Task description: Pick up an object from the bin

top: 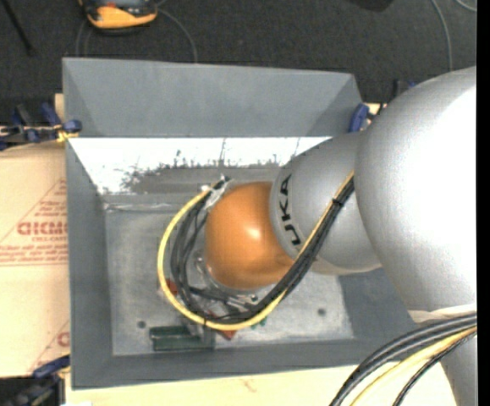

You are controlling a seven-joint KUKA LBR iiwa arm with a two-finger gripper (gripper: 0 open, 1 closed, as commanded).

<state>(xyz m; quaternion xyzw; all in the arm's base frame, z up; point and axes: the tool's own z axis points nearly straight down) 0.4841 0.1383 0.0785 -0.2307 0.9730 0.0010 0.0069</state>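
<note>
While the gripper (213, 315) sits low by the dark green flat piece (175, 337) at the front of the bin (88, 252), its jaw state cannot be told. Confirm grip before lifting vertically.

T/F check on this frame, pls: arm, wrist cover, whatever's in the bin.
1. The arm comes in from the view's right. True.
2. Its orange wrist cover hangs over the far-left corner of the bin. False: it is over the middle of the bin floor, somewhat toward the front.
3. A dark green flat piece lies near the bin's front wall, below the cover in the view. True.
4. The dark green flat piece lies outside the bin on the cardboard. False: it is inside, on the floor.
</note>
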